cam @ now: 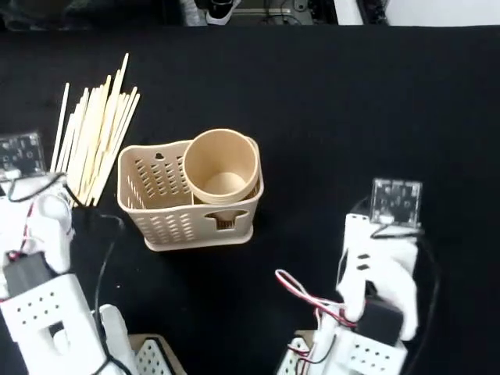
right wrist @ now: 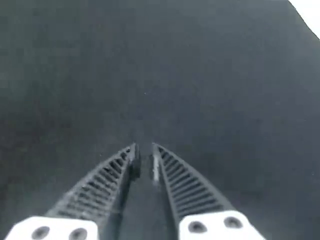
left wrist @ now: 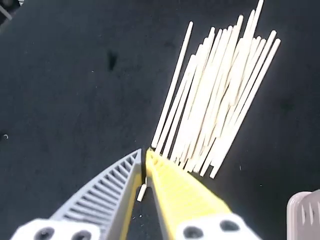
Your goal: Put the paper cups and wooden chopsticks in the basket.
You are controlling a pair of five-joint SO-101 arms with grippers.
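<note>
A beige slotted basket [cam: 160, 205] stands left of the table's middle, with stacked paper cups [cam: 223, 168] upright in its right end. A loose pile of wooden chopsticks [cam: 94, 137] lies on the black cloth beside the basket's far left corner. In the left wrist view my left gripper [left wrist: 144, 154], one grey finger and one yellow, is shut with its tips over the near end of a chopstick [left wrist: 215, 100], with nothing held. My right gripper [right wrist: 143, 149] is shut over bare black cloth, holding nothing. The right arm [cam: 383, 273] sits at the front right, well away from the basket.
The left arm [cam: 39, 242] stands at the front left, close to the basket's left end. A corner of the basket [left wrist: 305, 215] shows in the left wrist view. Red and white wires [cam: 305, 293] loop beside the right arm. Black cloth covers the table.
</note>
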